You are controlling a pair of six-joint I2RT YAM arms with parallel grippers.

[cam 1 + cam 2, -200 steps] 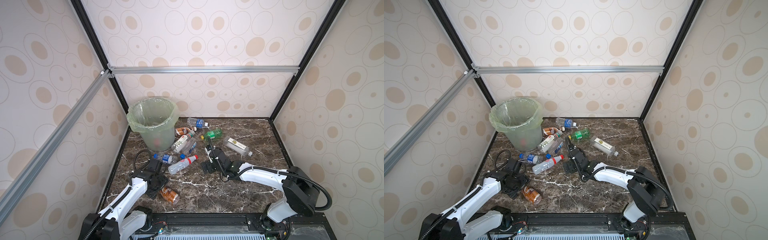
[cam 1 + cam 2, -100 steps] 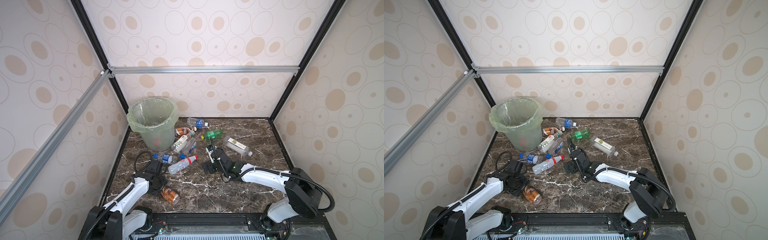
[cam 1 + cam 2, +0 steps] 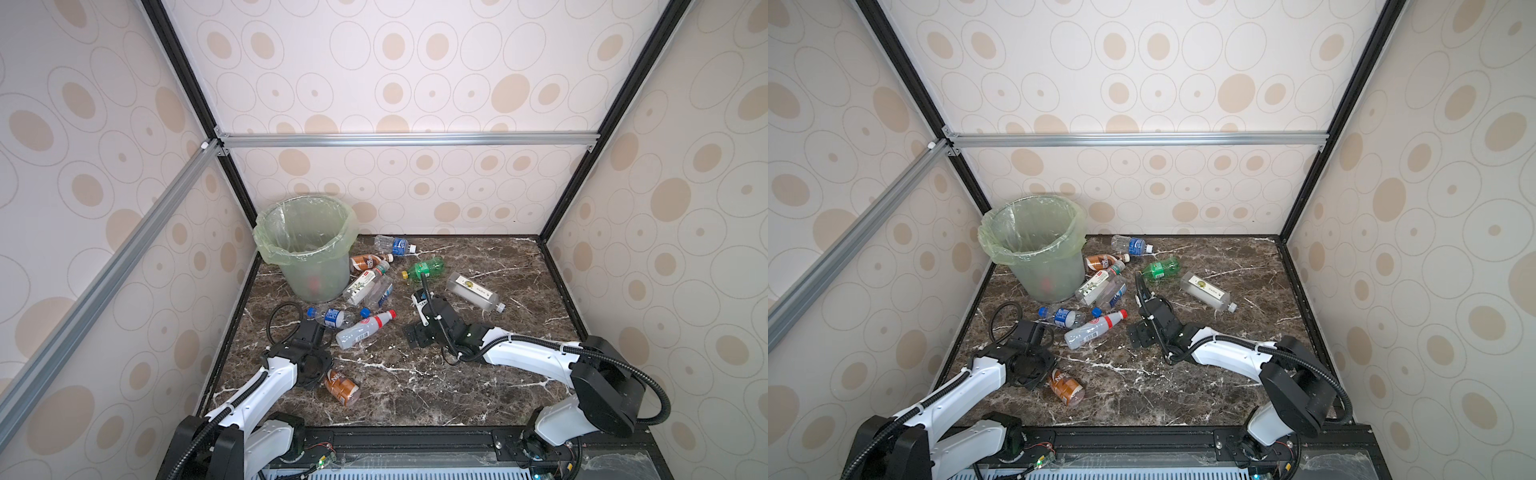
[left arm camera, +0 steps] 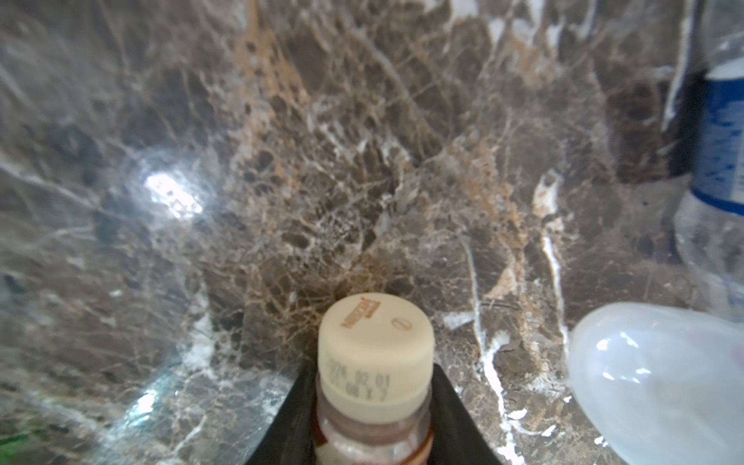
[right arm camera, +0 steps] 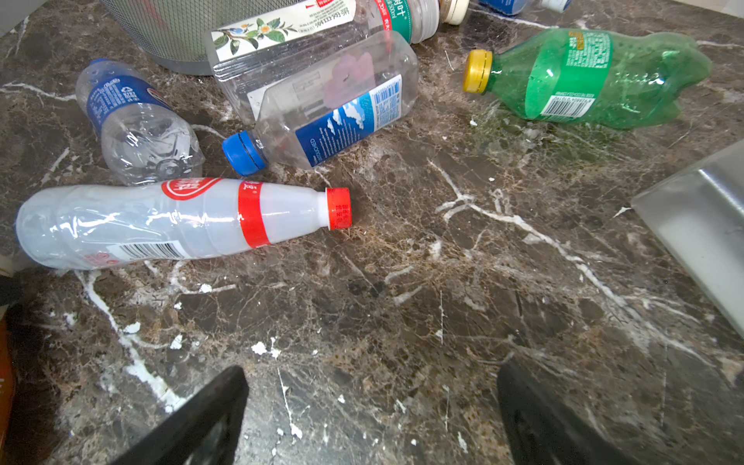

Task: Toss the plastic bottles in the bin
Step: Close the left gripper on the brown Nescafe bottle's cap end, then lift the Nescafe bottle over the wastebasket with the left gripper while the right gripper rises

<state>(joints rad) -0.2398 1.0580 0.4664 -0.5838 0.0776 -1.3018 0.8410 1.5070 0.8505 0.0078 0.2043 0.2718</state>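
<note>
Plan for a long carry over the desk [image 3: 457, 395] to the bin [image 3: 291, 270], standing in the far left corner, well apart from the pick. Leave the right gripper [image 5: 370, 402] hanging spread wide over bare marble, holding nothing, clear of the path. With the left gripper [image 3: 316, 368] clamped on the brown bottle [image 3: 341, 387], lying near the front left edge, confirm a firm squeeze before any lift. Rise straight up before swinging, to avoid knocking the red-cap bottle [image 3: 363, 328] just beyond. Hold just under the cap [image 4: 376, 342], fingers [image 4: 290, 422] pressed to both sides of the neck. Expect droop at the body end; carry high over the rim, then release.
</note>
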